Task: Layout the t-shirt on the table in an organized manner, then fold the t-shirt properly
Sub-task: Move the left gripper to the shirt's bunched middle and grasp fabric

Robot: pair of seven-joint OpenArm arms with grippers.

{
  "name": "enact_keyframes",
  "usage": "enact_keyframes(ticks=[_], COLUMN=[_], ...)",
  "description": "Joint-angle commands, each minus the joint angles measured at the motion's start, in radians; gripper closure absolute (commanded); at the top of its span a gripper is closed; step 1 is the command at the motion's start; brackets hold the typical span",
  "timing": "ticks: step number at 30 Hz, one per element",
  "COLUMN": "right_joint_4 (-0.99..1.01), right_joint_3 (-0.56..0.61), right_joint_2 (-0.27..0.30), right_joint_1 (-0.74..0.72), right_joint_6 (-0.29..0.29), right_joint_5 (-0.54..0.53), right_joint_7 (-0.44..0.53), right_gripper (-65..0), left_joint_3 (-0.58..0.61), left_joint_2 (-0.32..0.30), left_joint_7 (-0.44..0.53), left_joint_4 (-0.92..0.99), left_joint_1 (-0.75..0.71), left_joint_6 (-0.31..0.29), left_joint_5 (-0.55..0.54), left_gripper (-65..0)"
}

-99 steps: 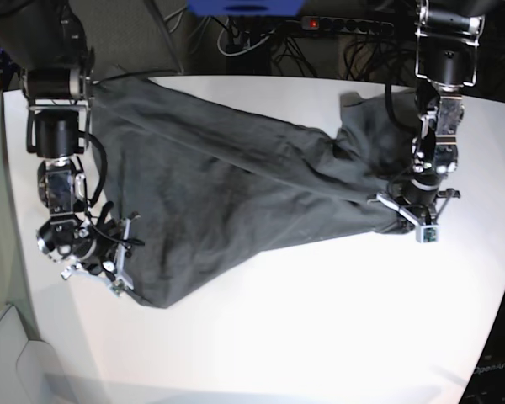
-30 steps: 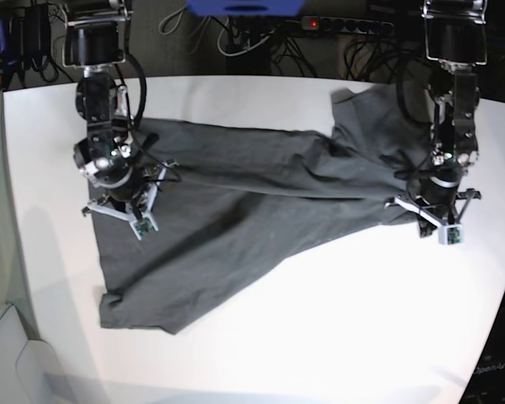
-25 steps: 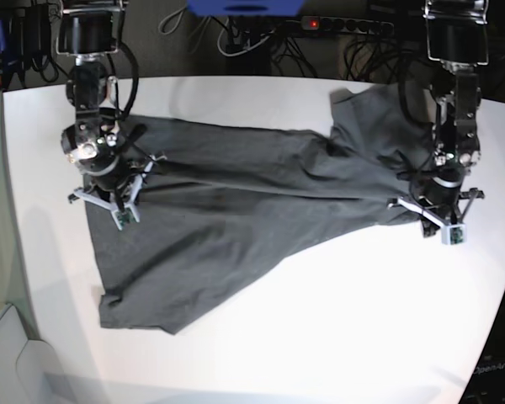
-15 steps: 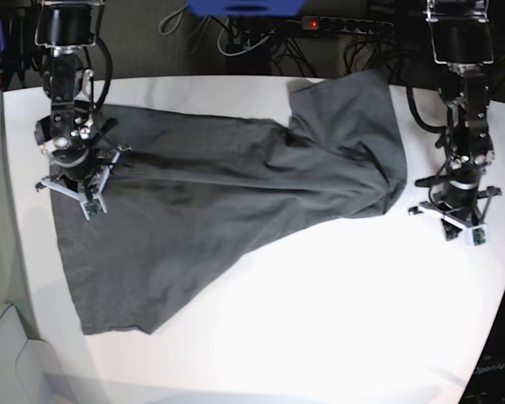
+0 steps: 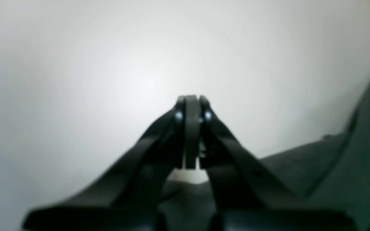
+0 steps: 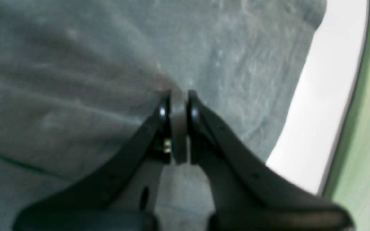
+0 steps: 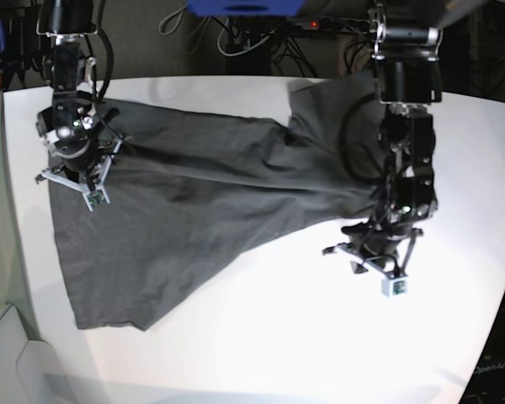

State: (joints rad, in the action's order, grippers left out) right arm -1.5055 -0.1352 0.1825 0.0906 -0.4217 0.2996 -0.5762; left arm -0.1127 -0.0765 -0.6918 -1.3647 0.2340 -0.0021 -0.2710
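The right hand point(image 6: 178, 96) is clenched, its tips raised above the table at the t-shirt's cloth, though a pinched fold cannot be made out. Around it the charcoal cloth spreads wrinkled, its edge meeting bare bench point(image 6: 320, 112) off to one side. The left hand point(image 5: 189, 102) is clenched on nothing above white bench point(image 5: 108, 64), with the t-shirt point(image 7: 219, 194) just behind and beside it.
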Motion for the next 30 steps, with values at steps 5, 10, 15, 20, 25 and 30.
enact_keyframes(ticks=[5, 10, 15, 20, 25, 30], right_joint_4=[-0.011, -0.011, -0.011, -0.011, -0.011, -0.011], right_joint_3=[-0.002, -0.002, -0.002, -0.002, -0.002, -0.002], right_joint_2=[0.007, 0.007, 0.007, 0.007, 0.007, 0.007], right_joint_1=[-0.015, -0.027, -0.028, -0.028, -0.028, -0.030], right_joint_6=[-0.003, -0.003, -0.003, -0.003, -0.003, -0.003], right_joint_5=[-0.001, -0.001, -0.001, -0.001, -0.001, -0.001], right_joint_7=[0.000, 0.000, -0.001, -0.001, -0.001, -0.001], right_gripper=[0.0, 0.0, 0.0, 0.0, 0.0, 0.0], left_joint_3=[0.153, 0.288, 0.334, 0.333, 0.351, 0.425], left_joint_2=[0.042, 0.037, 0.037, 0.042, 0.065, 0.068], left_joint_7=[-0.127, -0.208, -0.203, -0.128, -0.065, -0.058], left_joint_4=[-0.011, -0.014, 0.024, 0.224, 0.344, 0.347], left_joint_1=[0.103, 0.138, 0.166, 0.241, 0.268, 0.265], left_joint_6=[-0.003, -0.003, -0.003, -0.003, -0.005, -0.005], left_joint_5=[-0.001, -0.001, 0.003, 0.000, -0.001, -0.001], left_gripper=[-4.9, -23.6, -28.7, -28.9, -28.9, -28.8])
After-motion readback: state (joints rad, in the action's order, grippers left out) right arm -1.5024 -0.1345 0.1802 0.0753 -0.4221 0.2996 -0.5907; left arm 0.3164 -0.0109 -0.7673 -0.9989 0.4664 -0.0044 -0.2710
